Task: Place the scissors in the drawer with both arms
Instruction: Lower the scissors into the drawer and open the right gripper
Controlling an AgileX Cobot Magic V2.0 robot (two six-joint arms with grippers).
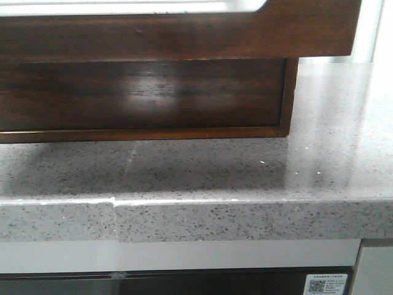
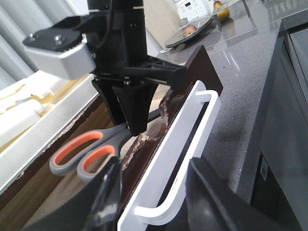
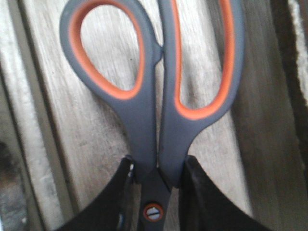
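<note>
The scissors [image 2: 111, 141], with grey handles and orange linings, hang tilted over the inside of the open drawer [image 2: 202, 65]. My right gripper [image 2: 136, 126] is shut on them near the pivot. In the right wrist view both fingers of this gripper [image 3: 158, 168] press the scissors [image 3: 144, 120] above the drawer's pale wooden floor [image 3: 96, 144]. My left gripper [image 2: 153, 163] straddles the drawer's dark front and its white handle [image 2: 192, 139], one finger inside and one outside, open around them. In the front view the pulled-out drawer front [image 1: 184, 37] fills the top; no gripper shows there.
The wooden box frame [image 1: 141, 92] stands on a grey speckled counter [image 1: 245, 166] whose front edge is close. White foam packing [image 2: 19, 120] lies beside the box. A plate with fruit [image 2: 190, 31] and a white appliance stand far along the counter.
</note>
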